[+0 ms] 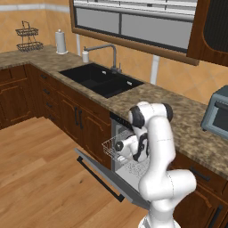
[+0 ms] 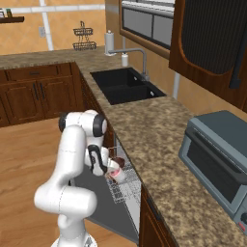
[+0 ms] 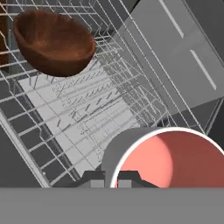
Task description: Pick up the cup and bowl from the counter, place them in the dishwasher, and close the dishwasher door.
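Bowl [image 3: 54, 43], lying in the rack beyond the gripper [image 3: 111, 178]: glossy dark reddish-brown, looking like glazed ceramic or polished wood. Cup [image 3: 168, 157], sitting right at the gripper: smooth matt grey wall, white rim, pinkish-red interior. Rack [image 3: 83, 118] beneath both: thin white wire. Dishwasher door [image 1: 104, 176], lying below the gripper: flat grey metal with a dark bar handle. Counter [image 2: 159, 135], running beside the gripper: speckled brown-and-tan granite, polished, over dark wooden cabinets [image 1: 67, 111]. Floor [image 1: 35, 178]: smooth light wood planks.
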